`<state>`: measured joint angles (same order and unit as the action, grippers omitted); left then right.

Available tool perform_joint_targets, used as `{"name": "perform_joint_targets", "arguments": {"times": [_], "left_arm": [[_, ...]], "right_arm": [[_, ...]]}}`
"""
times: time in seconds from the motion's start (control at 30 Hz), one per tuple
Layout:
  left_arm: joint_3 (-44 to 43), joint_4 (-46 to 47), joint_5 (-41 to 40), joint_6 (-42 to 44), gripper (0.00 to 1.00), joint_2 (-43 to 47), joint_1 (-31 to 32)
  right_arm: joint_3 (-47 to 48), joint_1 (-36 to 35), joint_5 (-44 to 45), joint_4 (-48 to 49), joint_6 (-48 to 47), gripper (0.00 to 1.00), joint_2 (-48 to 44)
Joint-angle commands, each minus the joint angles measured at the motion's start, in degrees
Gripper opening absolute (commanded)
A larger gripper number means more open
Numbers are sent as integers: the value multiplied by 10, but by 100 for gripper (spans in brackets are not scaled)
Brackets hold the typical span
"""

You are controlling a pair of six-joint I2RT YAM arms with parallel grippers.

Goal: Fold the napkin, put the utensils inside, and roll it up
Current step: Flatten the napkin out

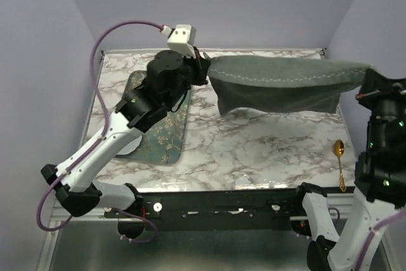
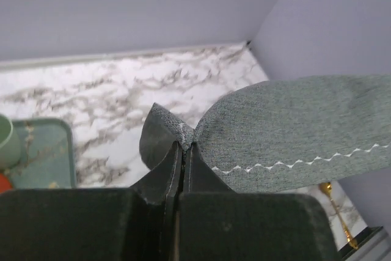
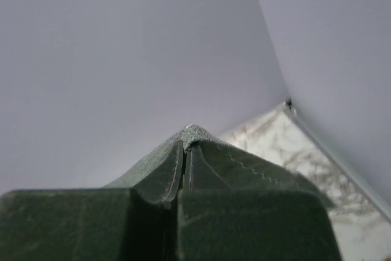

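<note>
Top external view: my left pincer and right pincer each pinch a corner of the napkin, holding it stretched above the far edge of the tabletop, I judge for folding.

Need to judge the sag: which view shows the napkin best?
Top external: the whole napkin hangs stretched between left gripper and right gripper. Left wrist shows one pinched corner and stitched hem; right wrist only a pinched corner.

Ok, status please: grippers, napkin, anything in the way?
Left gripper and right gripper shut on napkin corners. Napkin held up, stretched between them. Spoon at right table edge, clear.
</note>
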<state>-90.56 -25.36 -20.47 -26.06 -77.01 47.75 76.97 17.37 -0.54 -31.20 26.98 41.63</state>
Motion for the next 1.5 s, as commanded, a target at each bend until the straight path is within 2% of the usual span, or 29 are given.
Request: {"name": "perform_joint_targets", "arguments": {"times": [0.0, 0.2, 0.3, 0.4, 0.57, 0.63, 0.67, 0.73, 0.77, 0.8, 0.87, 0.93, 1.03, 1.07, 1.13, 1.17, 1.23, 1.27, 1.47], "left_arm": [[-39, 74, 54, 92, 0, 72, 0], [-47, 127, 174, 99, 0, 163, 3], [-28, 150, 222, 74, 0, 203, 7], [-14, 159, 228, 55, 0, 226, 8], [19, 159, 209, 47, 0, 221, 8], [46, 152, 138, 41, 0, 207, 8], [58, 152, 110, 38, 0, 189, 8], [83, 138, 38, 32, 0, 162, 8], [86, 129, -33, 28, 0, 124, 7], [100, 130, -61, 30, 0, 104, 6], [104, 142, -109, 17, 0, 36, -9], [117, 183, -116, 1, 0, -10, -40], [124, 250, -113, -20, 0, -118, -65], [121, 277, -112, -15, 0, -179, -79], [60, 257, -85, -35, 0, -240, -97], [45, 266, -73, -29, 0, -295, -107], [-9, 284, -63, -8, 0, -349, -115], [-31, 275, -63, -13, 0, -394, -121], [-138, 298, -9, -10, 0, -517, -146]], "right_arm": [[153, 3, 41, -32, -56, 1, -39], [286, 3, 37, -40, -84, 1, -85], [303, 2, 26, -47, -82, 1, -116], [276, 1, 13, -54, -67, 1, -146], [134, 0, 11, -46, -46, 1, -165], [71, 0, 25, -28, -35, 1, -167], [11, 0, 30, -19, -33, 1, -160], [-44, 0, 32, 3, -26, 1, -139], [-67, 0, 39, 14, -21, 1, -112], [-122, 0, 44, 31, -15, 1, -96], [-160, 0, 44, 73, -4, 1, -50], [-198, 0, 44, 115, 21, 1, 34], [-217, 0, 24, 173, 37, 1, 157], [-225, -1, 22, 198, 38, 1, 183], [-224, -1, 27, 241, 46, 1, 271], [-214, -1, 26, 243, 43, 1, 304], [-195, -1, 28, 251, 42, 1, 380], [-176, -1, 26, 255, 42, 1, 403], [-114, -1, 13, 268, 46, 4, 534]]}}
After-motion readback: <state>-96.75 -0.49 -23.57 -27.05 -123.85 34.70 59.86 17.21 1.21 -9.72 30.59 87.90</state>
